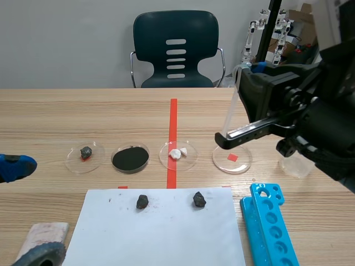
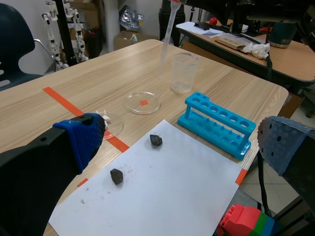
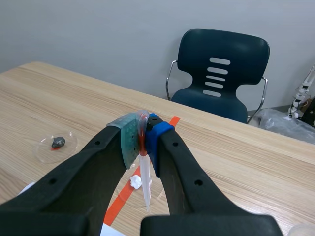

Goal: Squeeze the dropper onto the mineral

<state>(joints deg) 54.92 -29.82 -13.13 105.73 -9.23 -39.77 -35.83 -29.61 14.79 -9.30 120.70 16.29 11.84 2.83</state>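
Note:
My right gripper is raised over the table's right side, shut on the bulb of a clear dropper. The dropper's tip hangs above the near-left rim of an empty petri dish. In the right wrist view the dropper is pinched between the pads of that gripper, tip pointing down toward white pieces. Two dark mineral lumps lie on a white sheet. My left gripper stays raised at the left, open and holding nothing, with the lumps ahead of it.
Across the table stand a dish with a dark rock, one with black powder and one with white pieces. A plastic beaker and a blue tube rack sit at the right. A chair stands behind.

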